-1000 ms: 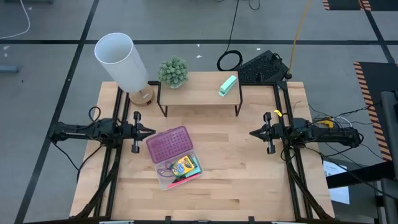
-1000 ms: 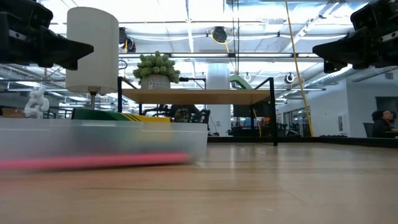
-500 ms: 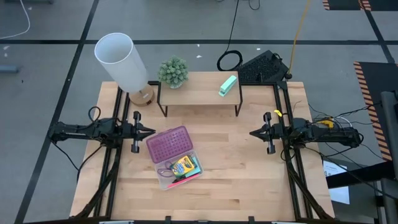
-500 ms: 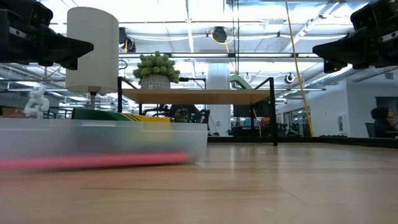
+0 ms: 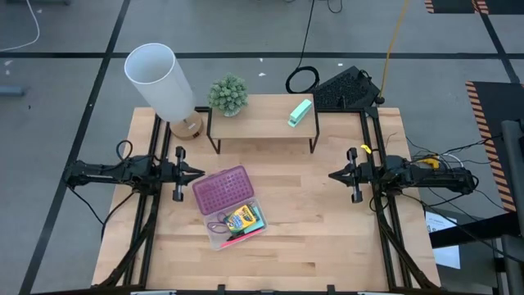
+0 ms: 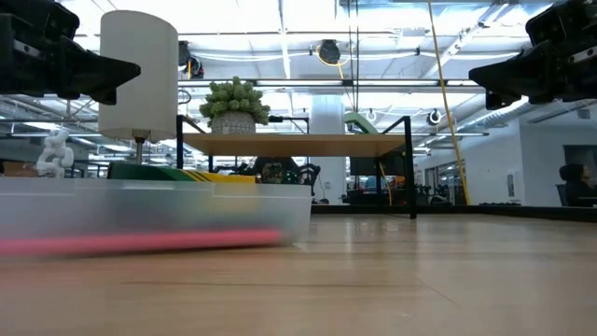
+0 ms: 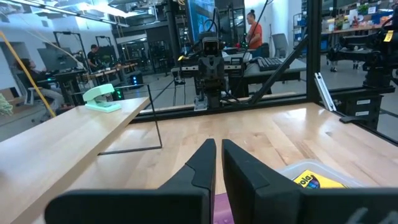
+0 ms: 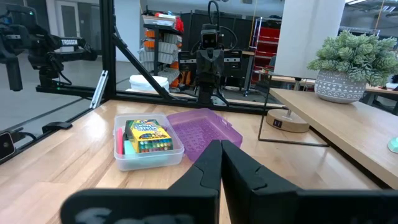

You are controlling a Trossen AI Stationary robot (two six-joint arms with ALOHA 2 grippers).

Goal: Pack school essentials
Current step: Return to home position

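In the high view the left tool [image 5: 199,173] sits at centre left above the worktop [image 5: 327,238], fingers pressed together and holding nothing; the right tool [image 5: 333,174] mirrors it at centre right, likewise closed and empty; just below the left tool lies the clear case [image 5: 233,230] with its purple lid [image 5: 222,189] flipped open; the crayon box [image 5: 242,220] rests inside, a pink pencil [image 5: 243,236] beside it.
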